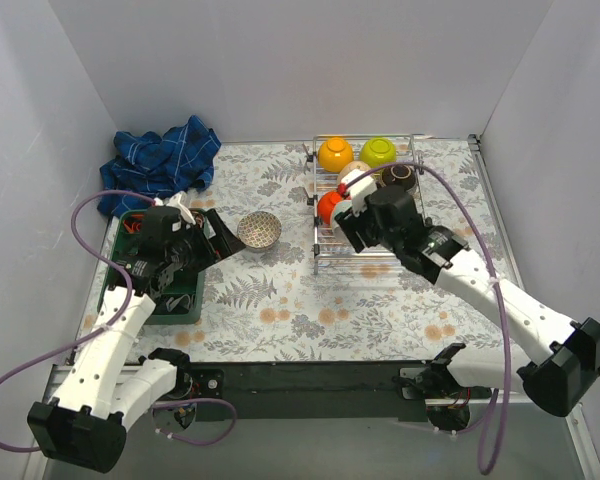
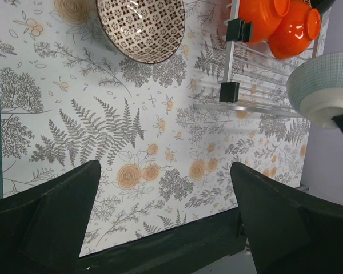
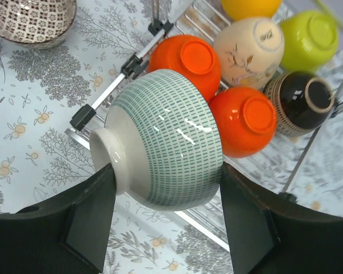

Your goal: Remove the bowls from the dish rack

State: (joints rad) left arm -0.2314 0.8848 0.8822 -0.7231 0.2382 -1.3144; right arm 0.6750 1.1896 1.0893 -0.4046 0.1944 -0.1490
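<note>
Right claw [image 3: 166,171] pinches the pale blue-green bowl [image 3: 166,134] over the dish rack [image 3: 106,94]; left claw [image 2: 164,168] spread wide

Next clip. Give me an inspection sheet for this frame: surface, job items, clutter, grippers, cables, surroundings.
Surface: floral-print table cover, lying flat.
Job's things: dish rack holds six bowls, foot rings showing; patterned bowl upright on the cover; pale blue-green bowl held over the rack.
Clutter: crumpled blue cloth at far left; green tray under the left arm.
Grippers: left gripper open, empty; right gripper shut on the pale blue-green bowl.
Cables: purple cables loop beside both arms.
Surroundings: white walls on three sides.
</note>
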